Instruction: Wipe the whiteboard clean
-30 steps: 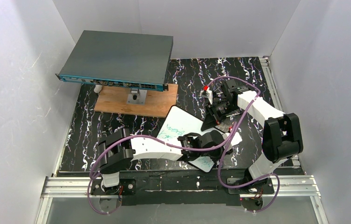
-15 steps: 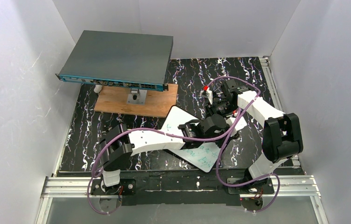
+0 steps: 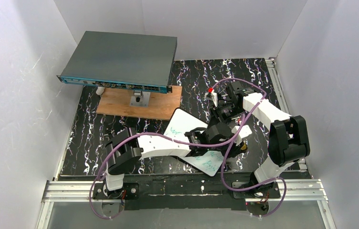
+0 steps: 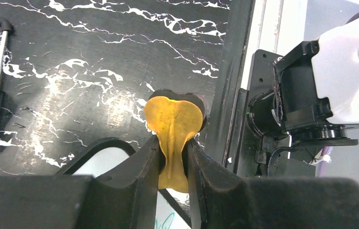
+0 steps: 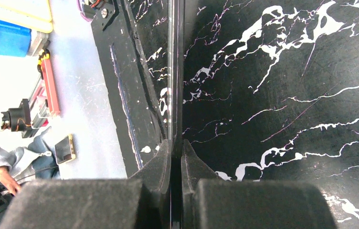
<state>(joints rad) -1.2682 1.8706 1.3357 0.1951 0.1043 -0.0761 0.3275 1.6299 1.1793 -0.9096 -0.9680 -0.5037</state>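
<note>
The whiteboard (image 3: 181, 125) stands tilted at the middle of the black marbled table, with green writing on its lower part (image 3: 208, 164). My left gripper (image 3: 234, 144) reaches across it to its right edge and is shut on a yellow cloth (image 4: 175, 119). In the left wrist view the left gripper (image 4: 173, 143) pinches the cloth above a rounded whiteboard corner (image 4: 103, 161). My right gripper (image 3: 222, 113) is at the board's far right side. In the right wrist view the right gripper (image 5: 176, 145) is shut on the whiteboard's thin edge (image 5: 175, 71), seen end-on.
A large grey box with a blue front edge (image 3: 120, 59) rests on a wooden plank (image 3: 139, 104) at the back left. A small part with a red top (image 3: 210, 92) stands beside the right gripper. White walls enclose the table; a metal rail (image 3: 275, 81) runs along its right side.
My left gripper has moved only a little, near the whiteboard's right edge. The right arm has stayed in place.
</note>
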